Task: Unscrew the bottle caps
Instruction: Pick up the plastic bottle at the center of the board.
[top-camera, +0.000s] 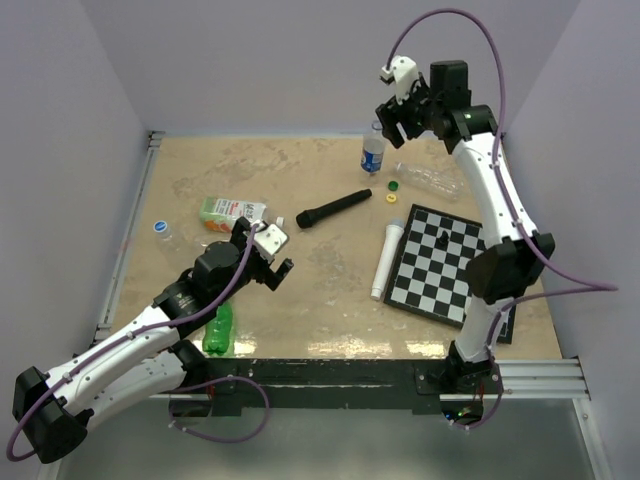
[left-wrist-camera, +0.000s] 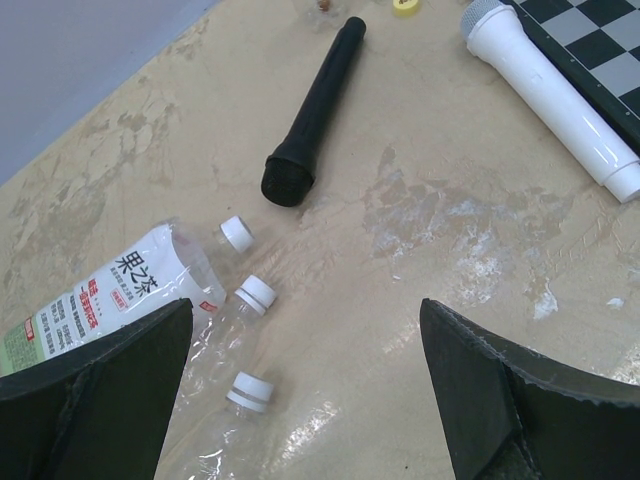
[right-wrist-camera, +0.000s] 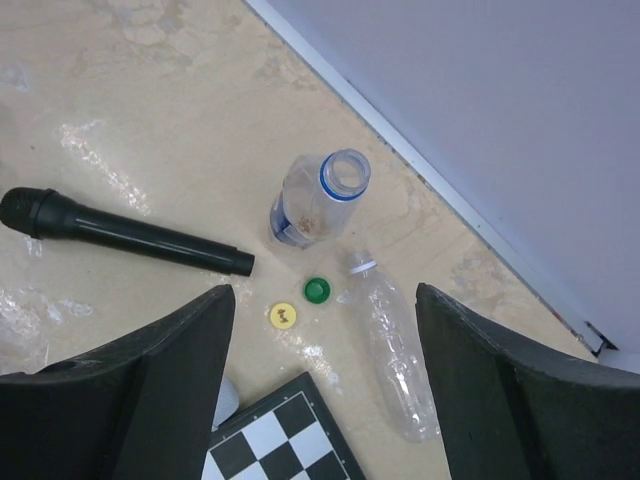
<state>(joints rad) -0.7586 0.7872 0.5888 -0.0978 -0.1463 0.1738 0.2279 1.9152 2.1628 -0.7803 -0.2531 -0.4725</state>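
The left gripper (left-wrist-camera: 310, 400) hangs empty, its black fingers (left-wrist-camera: 100, 390) spread wide. Just ahead of its left finger lie clear crinkled plastic bottles (left-wrist-camera: 218, 325) with small white screw caps (left-wrist-camera: 256, 294) on, beside a white-and-green labelled bottle. The right gripper (right-wrist-camera: 325, 400), also parted and empty, is raised above the upright blue-labelled plastic bottle (right-wrist-camera: 318, 200), whose mouth is open. Nearer its fingers lie a loose round green cap (right-wrist-camera: 317, 290), a round yellow cap (right-wrist-camera: 283, 316) and a capless clear bottle (right-wrist-camera: 390, 350)

Green cap (right-wrist-camera: 317, 290), yellow cap (right-wrist-camera: 283, 316); black-white chequered board (top-camera: 450, 275); bottle label (right-wrist-camera: 288, 232) seemingly blue.
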